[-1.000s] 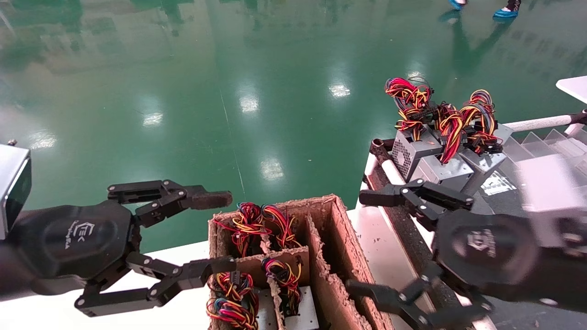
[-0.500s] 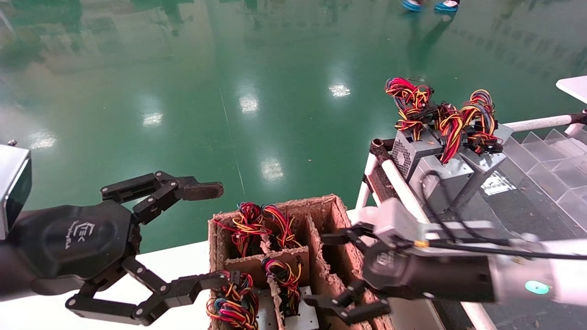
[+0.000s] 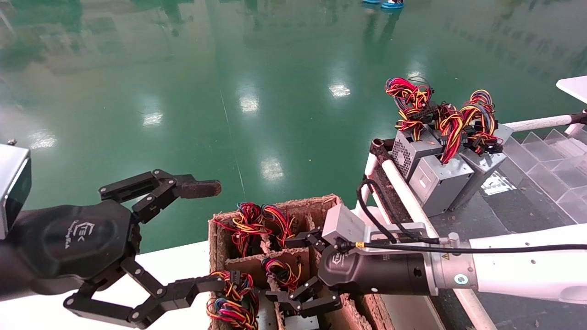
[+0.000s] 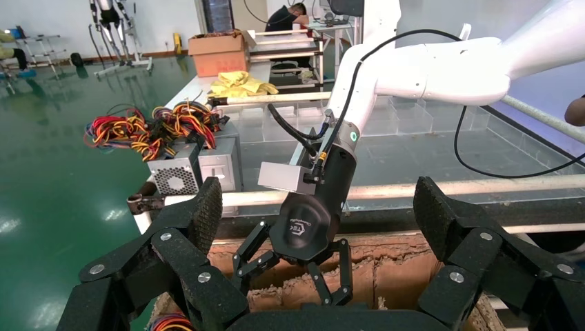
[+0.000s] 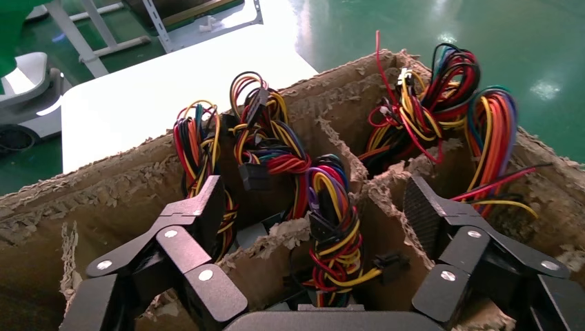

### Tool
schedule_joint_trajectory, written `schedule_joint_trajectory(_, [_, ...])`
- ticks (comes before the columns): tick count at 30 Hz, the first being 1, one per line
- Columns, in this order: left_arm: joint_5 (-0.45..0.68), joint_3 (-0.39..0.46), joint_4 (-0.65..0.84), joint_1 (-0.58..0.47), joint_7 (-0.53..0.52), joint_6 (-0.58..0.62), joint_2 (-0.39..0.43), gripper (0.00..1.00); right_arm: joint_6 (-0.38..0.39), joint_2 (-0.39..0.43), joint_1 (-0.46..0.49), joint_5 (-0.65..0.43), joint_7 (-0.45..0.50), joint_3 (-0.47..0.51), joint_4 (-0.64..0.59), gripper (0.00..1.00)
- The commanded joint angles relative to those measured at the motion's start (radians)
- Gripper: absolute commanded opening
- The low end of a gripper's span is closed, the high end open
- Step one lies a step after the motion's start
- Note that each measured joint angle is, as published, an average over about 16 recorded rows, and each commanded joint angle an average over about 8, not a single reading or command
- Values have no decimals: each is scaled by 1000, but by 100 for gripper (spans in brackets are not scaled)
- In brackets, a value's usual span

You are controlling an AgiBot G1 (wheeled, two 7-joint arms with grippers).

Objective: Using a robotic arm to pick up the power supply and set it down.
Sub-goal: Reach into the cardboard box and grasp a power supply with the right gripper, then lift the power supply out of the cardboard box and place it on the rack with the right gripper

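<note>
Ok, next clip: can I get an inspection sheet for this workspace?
Surface: white table under the box.
Job's things: power supply, wires up, in a divided cardboard box with others.
Clutter: more grey units stacked on the rack at right.
End effectors: right end effector open, over the power supply, not gripping; left end effector open, hovering beside the box.
Cables: black cable along the right arm.
Surroundings: glossy green floor.

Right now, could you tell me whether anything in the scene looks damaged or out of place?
Yes: the cardboard box under the open right gripper is worn. Its rim and dividers are torn and ragged, and wire bundles spill above them.
</note>
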Motion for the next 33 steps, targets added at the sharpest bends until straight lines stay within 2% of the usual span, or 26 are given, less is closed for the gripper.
schedule_joint_trajectory(1, [0,0,0,0,0,0,0,100,3,-7,-3,-5,-4,-4,-2,0])
schedule_joint_trajectory(33, [0,0,0,0,0,0,0,100,20,-59,-7,-14,-47,-13,-97,0])
